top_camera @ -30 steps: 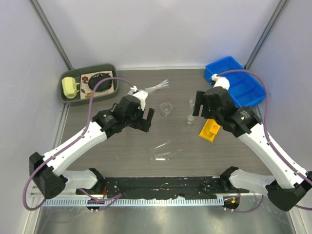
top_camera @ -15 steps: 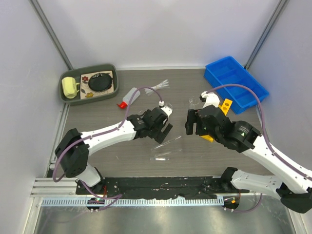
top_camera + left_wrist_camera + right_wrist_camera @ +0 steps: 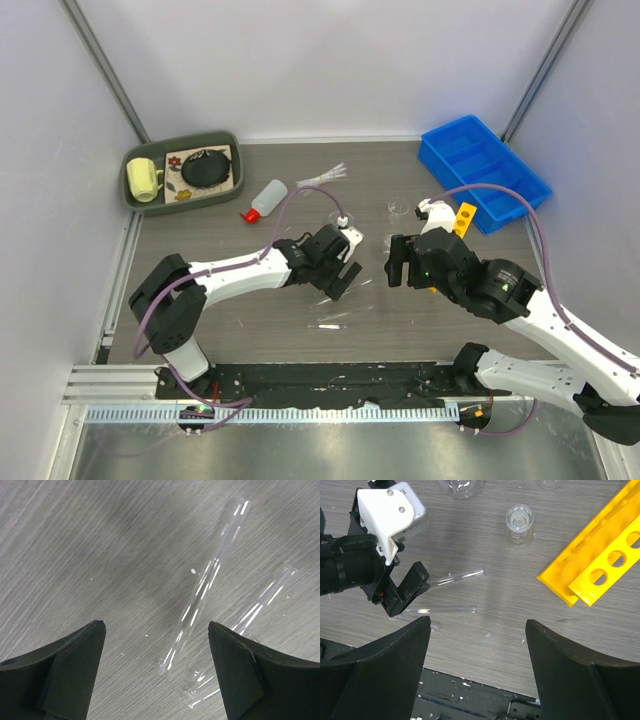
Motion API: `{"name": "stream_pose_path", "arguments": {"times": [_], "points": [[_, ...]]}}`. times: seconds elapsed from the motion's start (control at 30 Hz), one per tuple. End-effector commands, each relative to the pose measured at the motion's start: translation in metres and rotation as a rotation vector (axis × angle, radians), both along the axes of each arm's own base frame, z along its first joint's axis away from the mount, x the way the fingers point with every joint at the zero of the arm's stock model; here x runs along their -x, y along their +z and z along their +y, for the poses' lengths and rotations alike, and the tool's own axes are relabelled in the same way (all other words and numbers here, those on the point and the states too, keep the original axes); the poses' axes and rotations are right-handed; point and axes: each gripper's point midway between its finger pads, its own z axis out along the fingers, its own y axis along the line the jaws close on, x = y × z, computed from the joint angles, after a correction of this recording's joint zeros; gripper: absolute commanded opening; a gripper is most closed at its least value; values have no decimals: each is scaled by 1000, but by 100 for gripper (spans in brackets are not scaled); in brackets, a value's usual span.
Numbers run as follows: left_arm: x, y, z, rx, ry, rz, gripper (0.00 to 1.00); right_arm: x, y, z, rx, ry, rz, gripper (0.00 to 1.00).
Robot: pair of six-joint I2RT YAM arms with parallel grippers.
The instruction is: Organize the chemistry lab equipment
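Note:
My left gripper point(image 3: 343, 280) is open and low over two thin clear tubes point(image 3: 205, 587) lying on the table; one tube's end lies between its fingertips point(image 3: 97, 630). My right gripper point(image 3: 405, 268) is open and empty, higher above the table, to the right of the tubes point(image 3: 451, 579). A small glass beaker point(image 3: 519, 522) stands ahead of it, and the long yellow rack point(image 3: 600, 565) lies to its right. The white squeeze bottle with red cap point(image 3: 265, 198) lies at the back left, with a bunch of pipettes point(image 3: 325, 177) beside it. Another beaker point(image 3: 397, 208) stands mid-table.
A blue bin point(image 3: 483, 170) sits at the back right. A green tray point(image 3: 228, 145) at the back left holds a yellow mug point(image 3: 143, 180) and a round black object point(image 3: 207, 167). Another short tube point(image 3: 330, 322) lies nearer the front edge.
My left arm swung right and toward the front, stopping low over the tubes and uncovering the squeeze bottle. My right arm moved left and nearer, off the blue bin.

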Motion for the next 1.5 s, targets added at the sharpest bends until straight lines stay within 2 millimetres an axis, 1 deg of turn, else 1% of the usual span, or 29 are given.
{"name": "stream_pose_path", "arguments": {"times": [0.0,0.1,0.2,0.33,0.43,0.47,0.6,0.63,0.7,0.73,0.8,0.9,0.93,0.97,1.0,1.07,1.1,1.17,1.2,1.3,1.33,1.4,1.43,1.47], "points": [[8,0,-18,83,-69,33,88,0,-1,-1,-9,-15,-6,82],[14,-8,-17,74,-83,65,87,0,-7,1,-3,-12,3,82],[17,-15,-14,60,-79,79,85,-1,-12,3,-4,-9,10,82],[18,-26,-14,38,-82,96,83,-1,-15,5,-10,-7,13,82],[16,-32,-14,24,-78,95,80,0,-17,5,-13,-6,16,82],[17,-36,-13,14,-78,103,78,0,-17,6,-17,-4,15,82],[18,-43,-13,-2,-81,115,71,1,-19,6,-15,-2,15,82],[19,-45,-12,-9,-81,119,68,0,-19,6,-13,-1,16,82],[21,-47,-12,-21,-87,118,64,1,-20,6,-12,0,16,82],[22,-49,-9,-31,-87,118,60,1,-19,5,-15,1,14,82],[24,-50,-7,-41,-89,116,56,1,-20,5,-14,2,14,82],[28,-51,-2,-68,-96,106,42,2,-22,4,-17,1,12,82],[28,-51,0,-75,-97,103,34,2,-21,4,-21,-1,9,82],[29,-52,1,-83,-98,102,30,3,-21,4,-25,1,10,82],[29,-53,2,-90,-97,104,22,4,-23,4,-26,4,13,82],[30,-53,3,-101,-98,104,14,4,-21,4,-37,-1,9,82],[29,-53,4,-110,-93,97,8,5,-22,3,-40,0,11,82],[31,-54,7,-126,-93,98,2,6,-21,2,-45,-2,10,82],[31,-51,5,-124,-93,96,0,6,-20,1,-47,-3,8,82],[31,-39,11,-129,-75,83,0,7,-18,-3,-43,-14,3,82],[29,-25,11,-104,-69,60,0,6,-18,-4,-41,-21,-4,82],[28,-5,15,-80,-57,25,0,4,-16,-3,-45,-26,-8,82],[27,17,13,-35,-54,-11,0,4,-15,-2,-51,-25,-11,82],[31,26,16,-25,-57,-1,0,3,-14,0,-55,-22,-13,82]]}}
